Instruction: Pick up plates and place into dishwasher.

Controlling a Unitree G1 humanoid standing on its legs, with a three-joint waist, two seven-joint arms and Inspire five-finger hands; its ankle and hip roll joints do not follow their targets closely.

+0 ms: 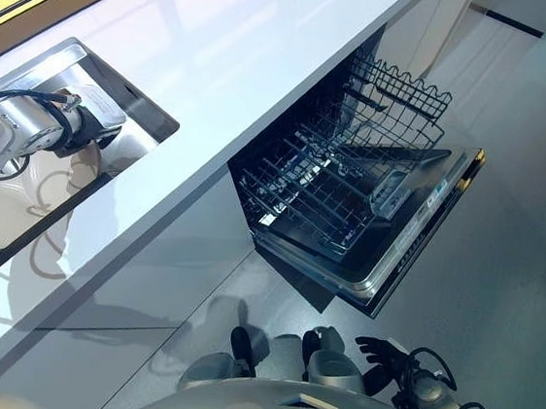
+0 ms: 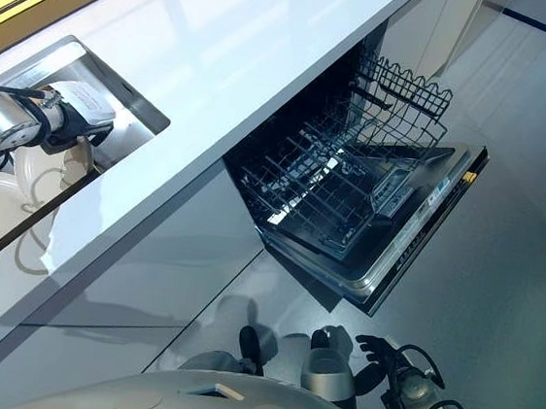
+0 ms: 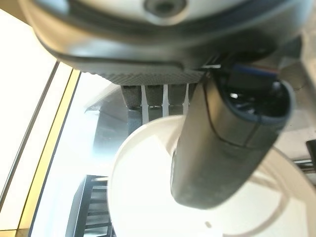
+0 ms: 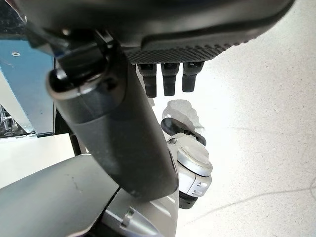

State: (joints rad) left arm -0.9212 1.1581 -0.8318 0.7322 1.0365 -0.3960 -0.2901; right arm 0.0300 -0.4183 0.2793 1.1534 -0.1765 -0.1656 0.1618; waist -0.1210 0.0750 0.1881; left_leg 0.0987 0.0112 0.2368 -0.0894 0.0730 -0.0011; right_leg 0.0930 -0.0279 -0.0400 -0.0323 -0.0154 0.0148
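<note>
— Down in the sink [image 1: 141,113], what is the left hand [image 2: 78,127] doing?

— It reaches in over the white plates [image 2: 46,176] that lie there. In its wrist view a plate [image 3: 148,192] sits right under the hand, with the thumb [image 3: 224,143] lying across it and the fingers [image 3: 155,95] pointing straight out past the far rim. They look relaxed, not curled round anything. I cannot tell whether the thumb touches the plate.

— So the plate is not lifted?

— It lies in the sink, beside the white tabletop [image 1: 250,56].

— And the dishwasher [image 1: 386,246]?

— Its door [image 1: 417,229] hangs open below the tabletop edge. The lower rack [image 1: 304,183] is pulled out over the door, and an upper rack [image 1: 397,91] shows behind it. I see no plates in either rack.

— Where is the right hand [image 1: 379,354]?

— Low at the robot's side, above the grey floor [image 1: 520,270], well apart from the dishwasher. Its fingers [image 4: 170,76] are straight and nothing is in them.

— How do the plates lie?

— Several white ones overlap in the sink, one partly under the other.
</note>
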